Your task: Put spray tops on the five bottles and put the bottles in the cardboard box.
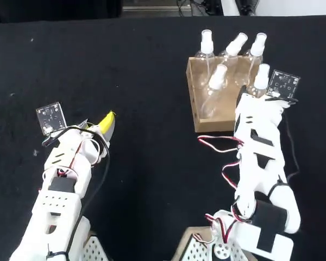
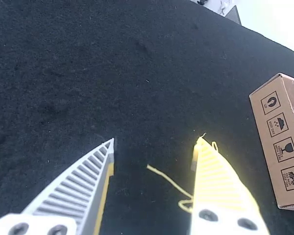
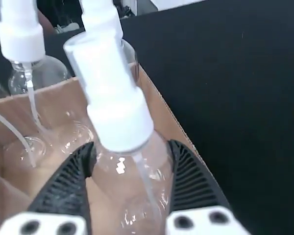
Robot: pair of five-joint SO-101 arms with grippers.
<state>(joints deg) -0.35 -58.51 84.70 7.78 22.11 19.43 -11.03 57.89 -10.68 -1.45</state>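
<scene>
Bottle (image 3: pixel 122 161) stands upright at the 3 o'clock side of the cardboard box (image 1: pixel 198 103), pinched by the right claw (image 3: pixel 131 147) at its 6 o'clock; left claw (image 2: pixel 154 142), spread, hangs over the desk (image 1: pixel 141 81), well apart at 9 o'clock.

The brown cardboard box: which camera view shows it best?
The high view: nearly all of the brown cardboard box shows from above. The left wrist view shows one printed side wall. The right wrist view shows part of its inside wall, behind a clear plastic bottle.
</scene>
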